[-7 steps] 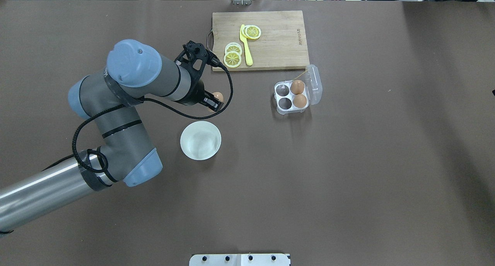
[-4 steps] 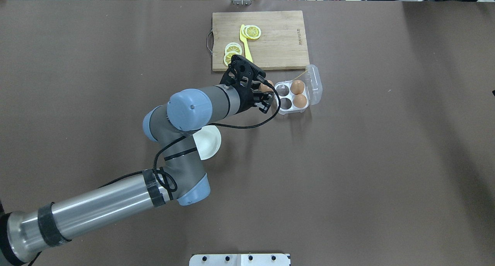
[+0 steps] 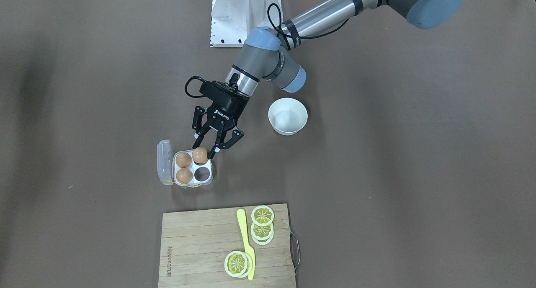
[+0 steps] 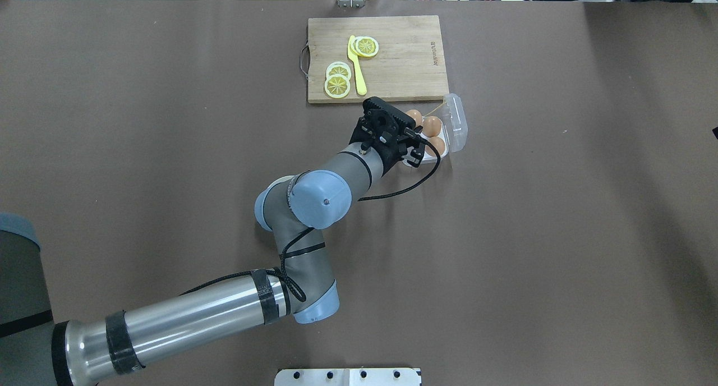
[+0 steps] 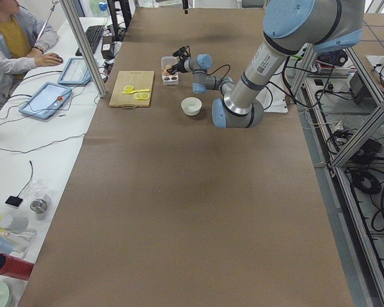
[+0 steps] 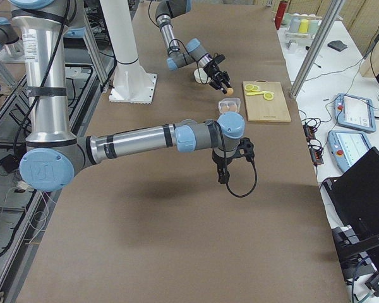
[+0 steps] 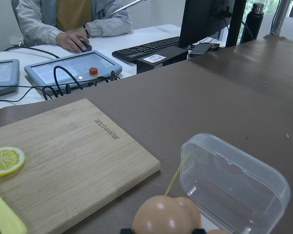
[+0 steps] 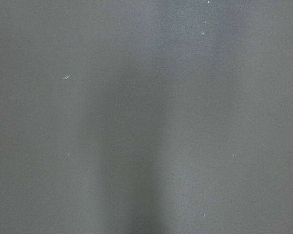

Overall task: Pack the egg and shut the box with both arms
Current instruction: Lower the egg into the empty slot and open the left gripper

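Note:
My left gripper (image 3: 204, 153) is shut on a brown egg (image 3: 200, 155) and holds it just above the near-robot cell of the clear egg box (image 3: 208, 167). The held egg also shows in the overhead view (image 4: 414, 116) and the left wrist view (image 7: 163, 217). Two more brown eggs (image 4: 431, 126) (image 4: 436, 145) sit in the cells by the hinge. Two cells are empty. The transparent lid (image 4: 457, 119) lies open, away from the gripper. My right gripper (image 6: 222, 178) hangs low over bare table, well clear of the box; it is open.
A wooden cutting board (image 4: 392, 60) with lemon slices (image 4: 337, 83) and a yellow knife (image 4: 357, 66) lies just beyond the box. A white bowl (image 3: 287, 116) stands beside the left arm's forearm. The white base (image 3: 240, 16) is at the table's near edge.
My left arm has swung right with the egg in its grip, from beside the white bowl to over the egg box.

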Robot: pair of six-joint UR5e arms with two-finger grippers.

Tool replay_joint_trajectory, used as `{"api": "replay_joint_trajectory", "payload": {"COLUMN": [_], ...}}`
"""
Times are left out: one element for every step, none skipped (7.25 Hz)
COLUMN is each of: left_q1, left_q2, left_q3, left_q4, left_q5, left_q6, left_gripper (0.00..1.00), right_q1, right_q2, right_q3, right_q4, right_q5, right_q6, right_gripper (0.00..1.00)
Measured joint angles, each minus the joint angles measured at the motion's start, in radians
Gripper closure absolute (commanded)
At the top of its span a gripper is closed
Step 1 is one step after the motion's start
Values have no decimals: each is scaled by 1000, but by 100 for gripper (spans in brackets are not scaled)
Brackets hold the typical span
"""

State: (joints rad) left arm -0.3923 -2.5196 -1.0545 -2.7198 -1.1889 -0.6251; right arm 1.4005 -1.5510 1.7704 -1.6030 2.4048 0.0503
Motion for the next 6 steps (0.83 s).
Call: {"api": "replay_joint_trajectory", "payload": {"left_q1": [5,7,7,7,7,7], "left_q2": [-5,-7,-9,-10,-13,-17], "left_q3": [15,26,37,46,55,61], "left_q4": [-7,-10,-10,-11,-11,-11], "left_q5": [4,-6,-24,-40,-49,-53], "left_q6": [8,28,47,55,59,60], "left_gripper": [100,100,100,100,100,100], "right_q1": [0,0,0,0,0,0], "right_q2": [0,0,0,0,0,0], "right_q3": [3,4,4,4,5,5], "right_q4": [0,0,0,0,0,0], "right_q5": [-1,-1,-1,-2,-2,-3], "right_q6": [0,0,0,0,0,0], "right_gripper": [0,0,0,0,0,0]}}
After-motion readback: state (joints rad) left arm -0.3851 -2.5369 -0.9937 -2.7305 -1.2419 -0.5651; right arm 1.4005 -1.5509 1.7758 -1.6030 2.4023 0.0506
